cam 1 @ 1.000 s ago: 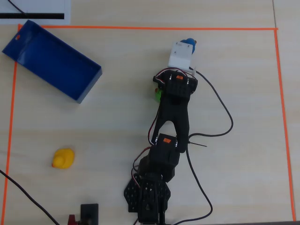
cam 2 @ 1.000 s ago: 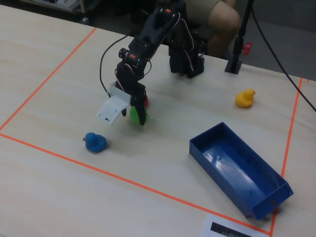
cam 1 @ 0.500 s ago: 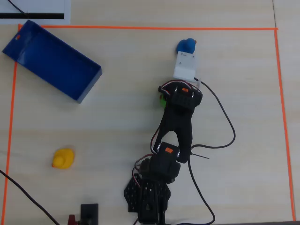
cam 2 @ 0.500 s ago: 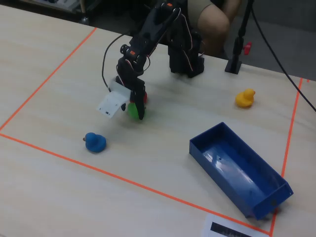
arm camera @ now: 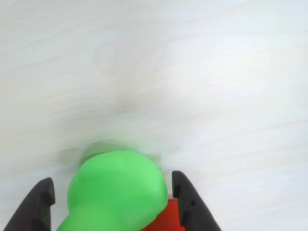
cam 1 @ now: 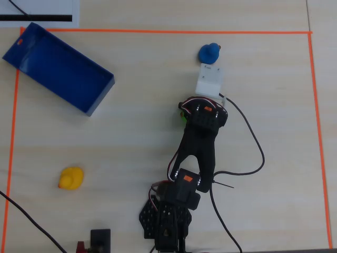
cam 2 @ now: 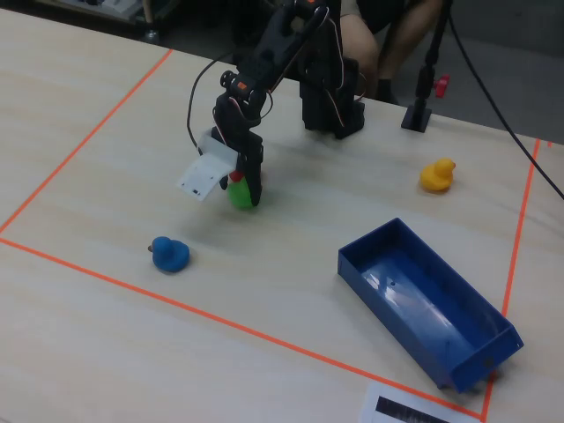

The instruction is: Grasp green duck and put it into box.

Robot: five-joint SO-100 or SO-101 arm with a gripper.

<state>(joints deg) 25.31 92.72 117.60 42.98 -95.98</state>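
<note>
Green duck (arm camera: 115,190) sits between my two black fingers (arm camera: 188,202) in the wrist view, its rounded body filling most of the gap, with a patch of red just behind it at the bottom edge. My gripper (arm camera: 113,204) is set narrowly around the duck; the right finger lies against its side, while the left finger shows a thin slit of space, so I cannot tell whether I am truly clamped on it. Pale wood table (arm camera: 192,72) fills the rest of that view.

From the fixed view, my gripper (cam 2: 245,196) points down at the table with the green duck (cam 2: 239,196) at its tip, low at the tabletop; whether the duck rests on the surface or is lifted I cannot tell. A white block (cam 2: 202,176) on my wrist juts out toward the left of that view. A blue duck (cam 2: 168,253) stands near, lower left of my gripper, and a yellow duck (cam 2: 438,174) stands well apart on the right.

From overhead, only a sliver of the green duck (cam 1: 182,116) peeks out at the left side of my arm (cam 1: 199,142). The dark-blue box (cam 1: 57,67) lies open and tilted in the upper left corner, well apart from me, across the orange tape border (cam 1: 158,31). The blue duck (cam 1: 209,51) is just beyond the white block (cam 1: 209,81).
</note>
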